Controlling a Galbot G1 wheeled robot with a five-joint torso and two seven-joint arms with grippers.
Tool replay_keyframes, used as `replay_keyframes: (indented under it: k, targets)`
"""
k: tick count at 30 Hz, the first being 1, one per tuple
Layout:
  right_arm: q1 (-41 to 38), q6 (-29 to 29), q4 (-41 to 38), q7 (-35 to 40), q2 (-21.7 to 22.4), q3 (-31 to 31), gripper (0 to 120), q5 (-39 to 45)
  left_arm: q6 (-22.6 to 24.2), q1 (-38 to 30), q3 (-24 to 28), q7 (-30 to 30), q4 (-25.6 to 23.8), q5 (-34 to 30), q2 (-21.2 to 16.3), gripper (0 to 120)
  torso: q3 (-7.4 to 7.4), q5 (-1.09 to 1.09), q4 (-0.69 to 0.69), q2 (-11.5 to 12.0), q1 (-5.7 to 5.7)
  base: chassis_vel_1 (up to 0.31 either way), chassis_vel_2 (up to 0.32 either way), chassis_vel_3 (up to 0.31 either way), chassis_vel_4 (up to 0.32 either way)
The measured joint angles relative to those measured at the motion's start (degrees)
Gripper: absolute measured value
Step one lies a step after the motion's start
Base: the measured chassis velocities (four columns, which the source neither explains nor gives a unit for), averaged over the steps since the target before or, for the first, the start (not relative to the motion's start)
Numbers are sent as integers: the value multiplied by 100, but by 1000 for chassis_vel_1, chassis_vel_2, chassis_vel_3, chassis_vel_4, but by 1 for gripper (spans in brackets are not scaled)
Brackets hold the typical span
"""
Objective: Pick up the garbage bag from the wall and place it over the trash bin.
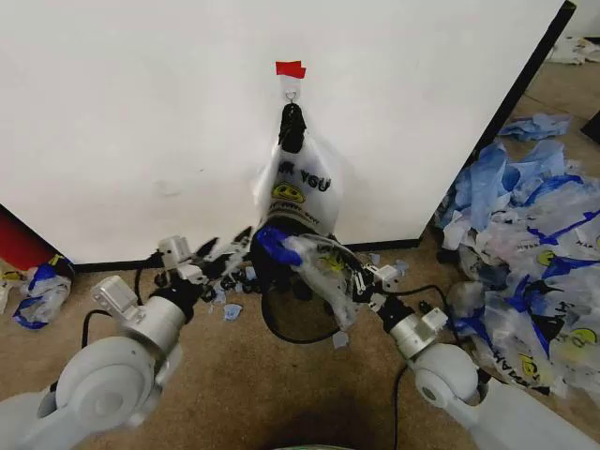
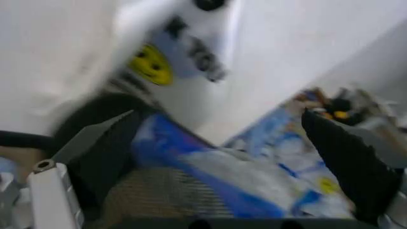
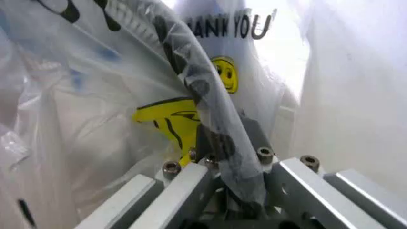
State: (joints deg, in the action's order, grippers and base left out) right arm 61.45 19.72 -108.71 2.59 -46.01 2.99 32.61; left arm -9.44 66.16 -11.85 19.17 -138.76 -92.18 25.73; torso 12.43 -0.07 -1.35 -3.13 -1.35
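**Robot stretches plastic bag across wire bin at foot of white wall**

Both arms of the robot reach toward the trash bin, a black wire-mesh basket standing on the brown floor just in front of the wall. A garbage bag, see-through with blue patches and yellow print, lies stretched over the bin's rim from about 10 o'clock to 4 o'clock. The right gripper, at the bin's 3 o'clock edge, is clamped on a twisted fold of that bag; the right wrist view shows the film pinched between the metal fingers. The left gripper sits at the bin's 9 o'clock edge with its jaws spread apart, the blue-edged plastic lying between them over the mesh.

Above the bin, at 12 o'clock, a second bag printed with "THANK YOU" and a yellow smiley hangs from a small metal hook beneath a red tape strip. A large heap of blue-and-white bags covers the floor at 3 o'clock, past the wall's black-edged corner. Small blue and black scraps litter the floor near the baseboard.
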Motion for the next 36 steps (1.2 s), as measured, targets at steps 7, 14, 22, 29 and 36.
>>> replay_keyframes:
  k: [7, 14, 22, 29, 36]
  targets:
    - [-21, 159, 181, -104, -48, -13, 0, 54, 453, 15, -225, -1260, 196, -699, -187, 100, 0, 1, 0, 0, 0, 0, 0, 0, 0]
    - [-82, 169, 197, -108, -65, -10, 0, 185, 1074, -186, -164, -2078, 462, -1308, -344, 100, 0, 1, 0, 0, 0, 0, 0, 0, 0]
    - [-144, 148, 158, -140, -63, 71, 0, 290, 1229, -321, 38, -2325, 973, -1358, -418, 100, 0, 0, 1, 0, 0, 0, 0, 0, 0]
    - [-176, 103, 115, -184, -62, 141, 0, 333, 1133, -309, 67, -2216, 1149, -1290, -361, 100, 0, 0, -1, 0, 0, 0, 0, 0, 0]
    - [-176, 84, 105, -185, -81, 152, 0, 322, 1127, -319, 117, -2164, 1157, -1264, -341, 100, 0, 0, -1, 0, 0, 0, 0, 0, 0]
